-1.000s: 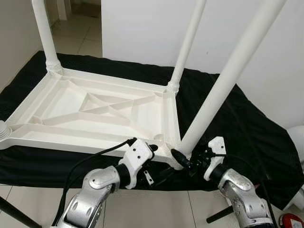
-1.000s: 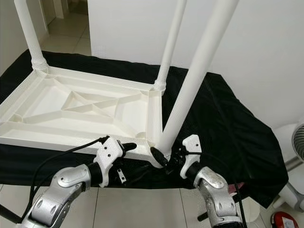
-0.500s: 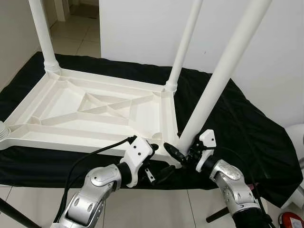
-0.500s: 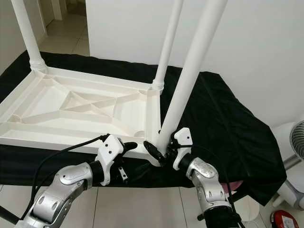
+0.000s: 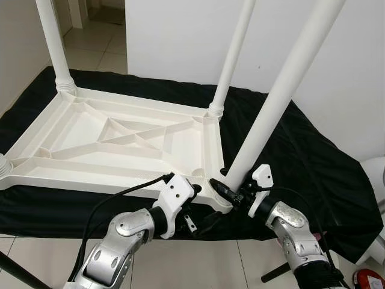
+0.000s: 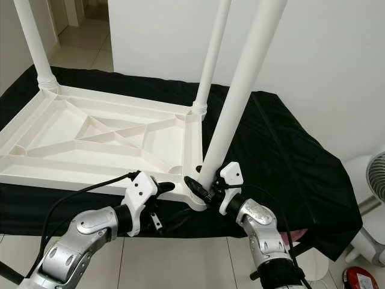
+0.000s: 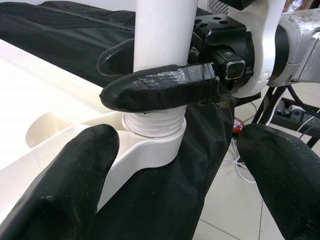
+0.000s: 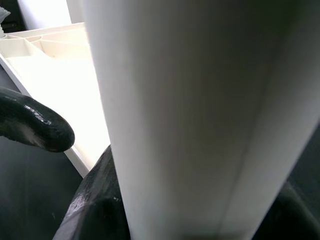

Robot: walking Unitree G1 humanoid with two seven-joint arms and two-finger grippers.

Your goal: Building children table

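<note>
Table top (image 5: 120, 141) lies upside down on the black cloth (image 5: 313, 162), two legs already standing in its far corners. The right gripper (image 5: 231, 194), clamped on the near right leg (image 5: 274, 105), has brought it more upright over the near corner socket (image 7: 150, 137). The left gripper (image 7: 175, 175) waits with fingers apart beside that corner, crowding it.

White table (image 5: 114, 138), black cloth (image 5: 301, 156), white wall (image 5: 180, 36).

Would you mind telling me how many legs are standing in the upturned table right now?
4: one leg at the far left corner, one at the far right corner, one at the near left corner, and the near right leg clamped by the right gripper. The near left corner socket has a leg in it.
</note>
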